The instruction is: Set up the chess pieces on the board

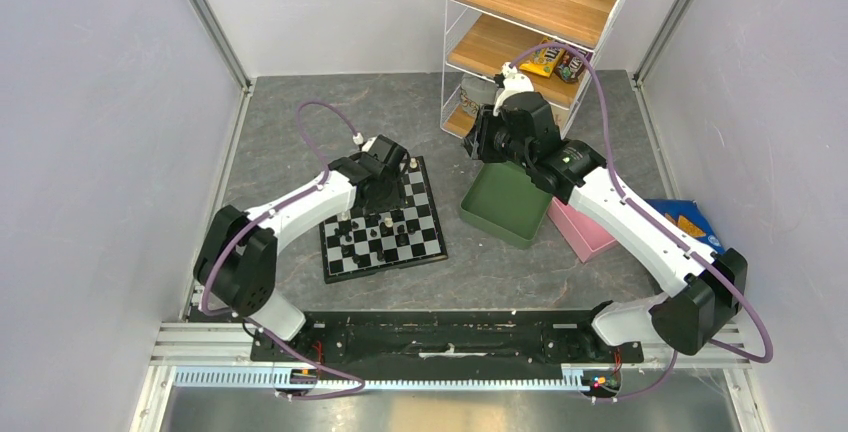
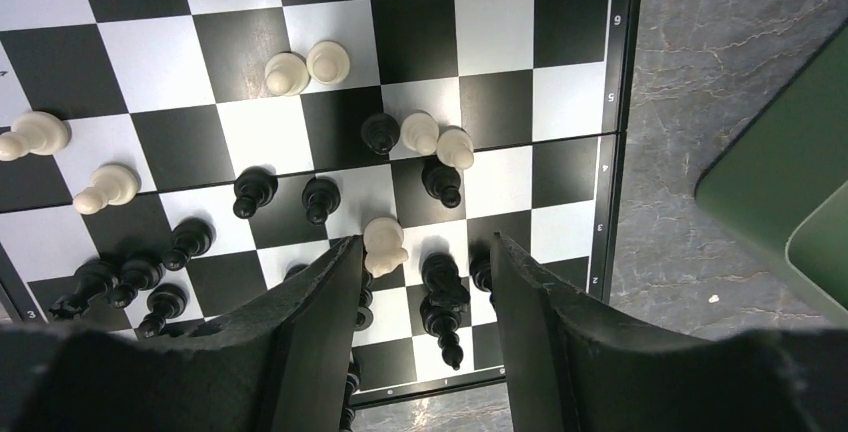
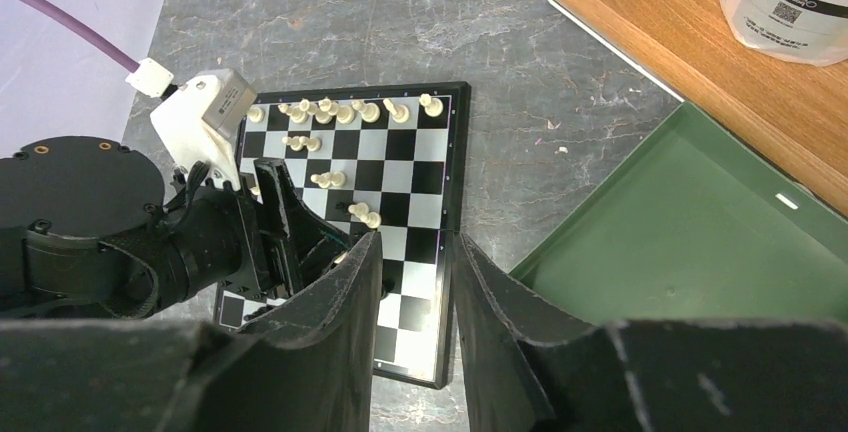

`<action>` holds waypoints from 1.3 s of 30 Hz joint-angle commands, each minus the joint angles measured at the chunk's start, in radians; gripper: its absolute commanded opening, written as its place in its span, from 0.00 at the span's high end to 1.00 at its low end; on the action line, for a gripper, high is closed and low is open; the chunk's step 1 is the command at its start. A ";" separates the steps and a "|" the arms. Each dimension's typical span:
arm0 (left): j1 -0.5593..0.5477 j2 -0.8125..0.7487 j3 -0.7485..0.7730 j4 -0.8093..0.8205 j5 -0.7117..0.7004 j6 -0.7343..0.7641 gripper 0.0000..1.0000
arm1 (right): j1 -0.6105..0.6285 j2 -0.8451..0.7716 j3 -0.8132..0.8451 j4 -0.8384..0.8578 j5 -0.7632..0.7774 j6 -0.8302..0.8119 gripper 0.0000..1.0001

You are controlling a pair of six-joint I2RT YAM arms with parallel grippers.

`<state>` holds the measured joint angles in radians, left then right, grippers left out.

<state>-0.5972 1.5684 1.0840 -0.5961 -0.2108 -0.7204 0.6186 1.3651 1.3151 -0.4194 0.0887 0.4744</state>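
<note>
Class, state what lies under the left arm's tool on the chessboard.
Below the left tool, between its fingers, a cream piece and several black pieces sit on the board. Squares beneath the fingers are covered.

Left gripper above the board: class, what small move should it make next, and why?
Probably shift slightly sideways to centre on the cream piece before lowering. The left gripper stands open over the board, but that piece sits beside one finger, off-centre, with black pieces crowding the gap.
</note>
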 commanded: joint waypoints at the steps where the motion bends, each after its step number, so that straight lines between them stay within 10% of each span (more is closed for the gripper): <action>1: -0.010 0.016 0.031 -0.016 -0.045 -0.014 0.43 | -0.005 -0.017 0.006 0.026 0.011 -0.013 0.61; 39: -0.033 0.092 0.069 -0.095 -0.092 0.001 0.57 | -0.021 0.000 -0.013 0.052 -0.035 -0.002 0.60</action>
<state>-0.6243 1.6470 1.1030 -0.6662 -0.2615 -0.7200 0.6033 1.3689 1.3041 -0.4042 0.0628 0.4751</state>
